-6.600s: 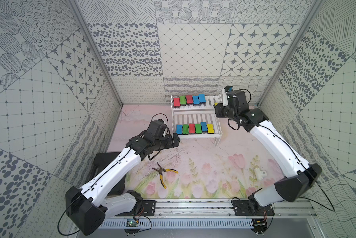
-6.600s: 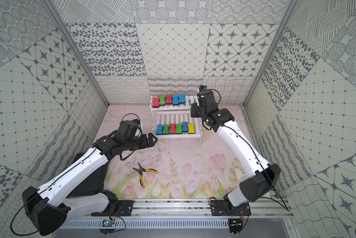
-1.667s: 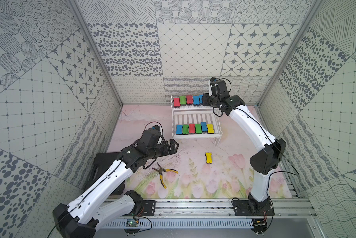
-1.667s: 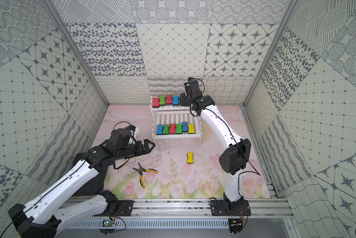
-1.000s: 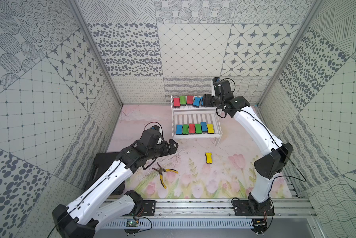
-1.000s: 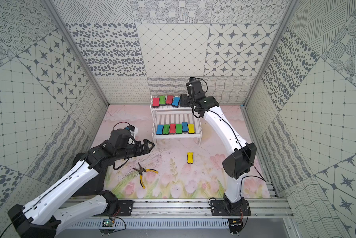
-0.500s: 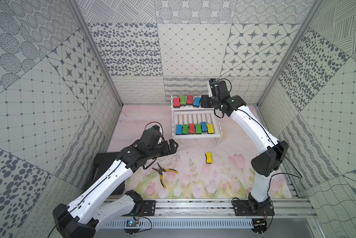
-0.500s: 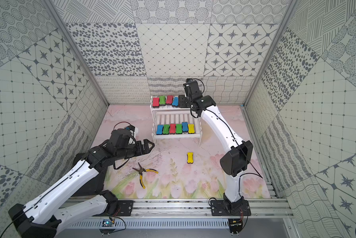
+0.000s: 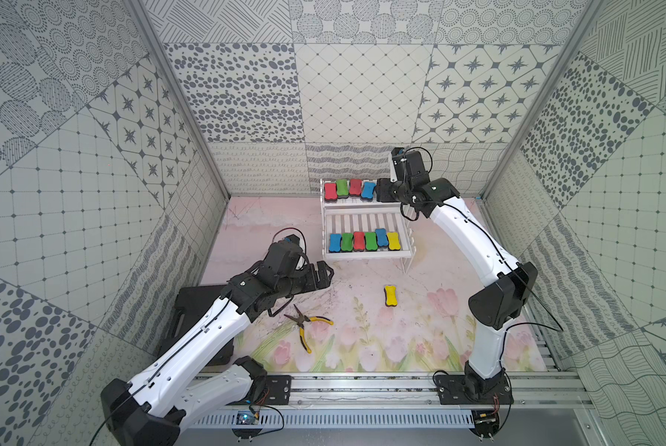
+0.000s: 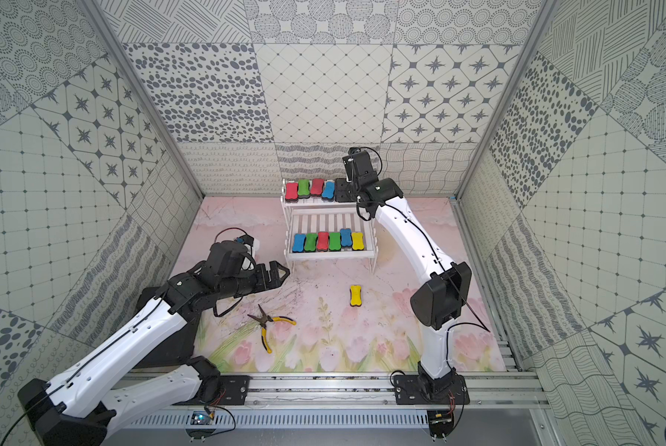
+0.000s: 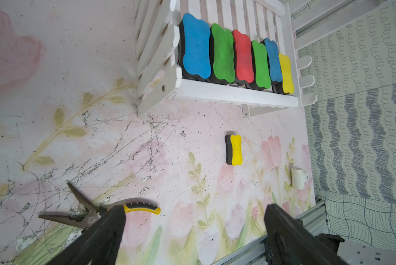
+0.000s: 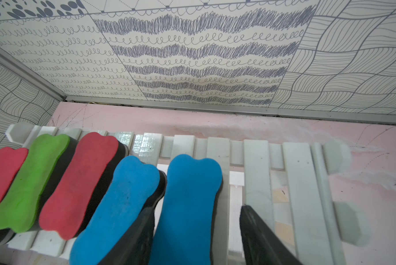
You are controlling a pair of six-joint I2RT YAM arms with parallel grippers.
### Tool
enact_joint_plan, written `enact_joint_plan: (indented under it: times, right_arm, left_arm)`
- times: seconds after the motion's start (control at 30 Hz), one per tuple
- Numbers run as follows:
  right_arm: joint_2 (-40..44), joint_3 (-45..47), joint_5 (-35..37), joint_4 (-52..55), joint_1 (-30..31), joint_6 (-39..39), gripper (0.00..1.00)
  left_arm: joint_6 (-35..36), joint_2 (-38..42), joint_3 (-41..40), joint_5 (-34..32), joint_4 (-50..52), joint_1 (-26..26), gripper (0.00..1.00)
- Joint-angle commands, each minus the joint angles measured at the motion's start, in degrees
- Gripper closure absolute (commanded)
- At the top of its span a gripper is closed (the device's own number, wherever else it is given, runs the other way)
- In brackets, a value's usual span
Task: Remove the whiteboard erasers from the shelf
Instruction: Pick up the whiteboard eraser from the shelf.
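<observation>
In both top views the right jaws hung over the end of the shelf's (image 9: 366,255) upper tier. One yellow eraser (image 9: 390,296) lay on the desk (image 9: 420,328).

Right wrist: the jaws stood open astride the end blue eraser (image 12: 190,202), with one finger (image 12: 137,241) wedged against its blue neighbour (image 12: 123,202). The grip wanted centring before squeezing, lest both lift.

Left wrist: the left jaws gaped wide and empty above the desk.

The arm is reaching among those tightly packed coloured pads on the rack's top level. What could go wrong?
The right gripper straddles one blue eraser, with a finger squeezed against the neighbouring blue eraser; lifting may drag that one off too. The jaws aren't closed yet, so the grip could land skewed and nudge the shelf.
</observation>
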State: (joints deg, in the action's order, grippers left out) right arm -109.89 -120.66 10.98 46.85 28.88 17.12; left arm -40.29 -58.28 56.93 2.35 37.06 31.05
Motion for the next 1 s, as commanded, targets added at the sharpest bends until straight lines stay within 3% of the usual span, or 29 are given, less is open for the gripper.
enact_joint_plan:
  times: [0.0, 0.53, 0.97]
  right_arm:
    - [-1.0, -2.0, 1.2, 0.4, -0.1, 0.1, 0.37]
    - [-1.9, -4.6, 2.3, 0.8, 1.3, -2.0, 0.32]
    - [-3.4, -2.6, 2.5, 0.8, 1.3, -1.0, 0.46]
  left_arm:
    - [1.3, -0.3, 0.2, -0.4, 0.4, -0.2, 0.01]
    - [1.1, -0.8, -0.1, 0.1, -0.4, -0.4, 0.01]
    - [1.2, -0.7, -0.6, -0.2, -0.2, -0.7, 0.01]
